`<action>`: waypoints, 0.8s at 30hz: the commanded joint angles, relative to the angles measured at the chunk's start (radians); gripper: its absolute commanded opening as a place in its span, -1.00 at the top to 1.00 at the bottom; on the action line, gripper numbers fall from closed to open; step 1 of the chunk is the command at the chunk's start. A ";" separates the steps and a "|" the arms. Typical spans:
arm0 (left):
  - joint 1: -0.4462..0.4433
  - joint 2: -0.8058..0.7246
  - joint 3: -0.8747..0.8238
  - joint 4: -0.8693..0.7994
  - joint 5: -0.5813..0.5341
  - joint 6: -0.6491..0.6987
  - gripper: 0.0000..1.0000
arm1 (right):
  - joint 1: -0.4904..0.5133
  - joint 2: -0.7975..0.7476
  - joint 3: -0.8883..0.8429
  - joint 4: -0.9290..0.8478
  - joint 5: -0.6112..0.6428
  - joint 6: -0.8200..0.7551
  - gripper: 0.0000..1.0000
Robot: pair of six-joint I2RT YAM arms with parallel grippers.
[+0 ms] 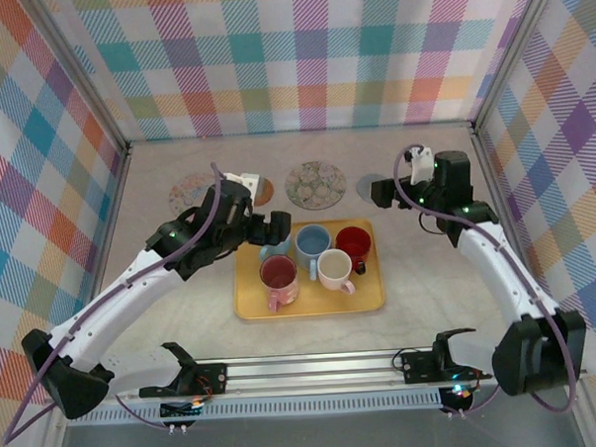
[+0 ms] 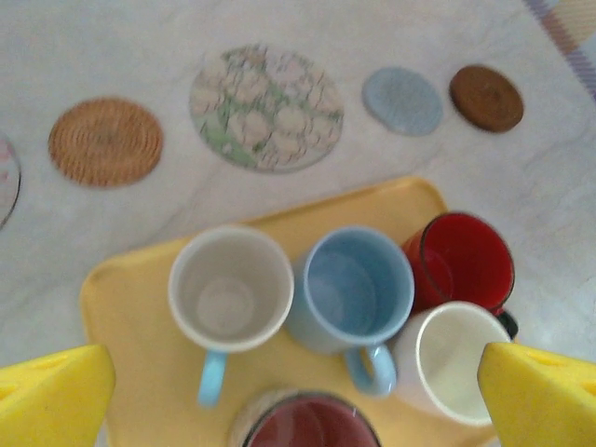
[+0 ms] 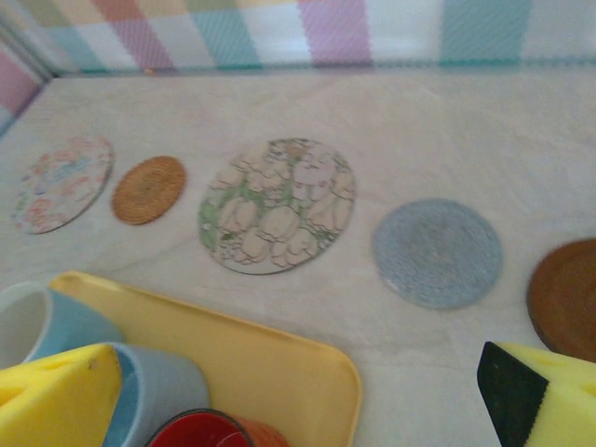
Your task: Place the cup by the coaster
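Your left gripper (image 1: pixel 275 227) hangs over the far left corner of the flat yellow plastic tray (image 1: pixel 366 298), its yellow-padded fingers (image 2: pixel 56 396) spread wide with nothing between them. All five ceramic cups (image 1: pixel 312 243) stand bunched on that tray. Your right gripper (image 1: pixel 380 191) gapes wide too, empty, by the round grey-blue coaster (image 3: pixel 438 251), right of the large floral round coaster (image 3: pixel 277 205).

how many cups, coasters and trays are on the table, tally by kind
cups: 5 - pale blue cup, blue cup, red cup, cream cup, pink cup
coasters: 5 - pastel coaster, woven coaster, floral coaster, grey coaster, brown coaster
yellow tray: 1
total: 11
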 commanded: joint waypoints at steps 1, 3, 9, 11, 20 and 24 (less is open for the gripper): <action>-0.016 -0.050 0.018 -0.184 0.018 -0.081 -0.99 | 0.019 -0.075 -0.041 0.096 -0.119 -0.101 -0.97; -0.022 -0.066 0.012 -0.219 0.031 -0.098 -0.99 | 0.033 -0.109 -0.069 0.094 -0.159 -0.132 -0.98; -0.070 -0.119 -0.061 -0.245 0.086 -0.183 -1.00 | 0.098 -0.208 -0.159 0.093 -0.246 -0.232 -0.98; -0.097 -0.119 -0.070 -0.275 0.093 -0.198 -1.00 | 0.124 -0.228 -0.179 0.088 -0.256 -0.249 -0.97; -0.210 -0.093 -0.136 -0.350 0.161 -0.237 -0.92 | 0.238 -0.276 -0.238 0.030 -0.294 -0.372 -0.98; -0.253 -0.076 -0.173 -0.365 0.139 -0.253 -0.86 | 0.270 -0.282 -0.254 0.015 -0.291 -0.406 -0.98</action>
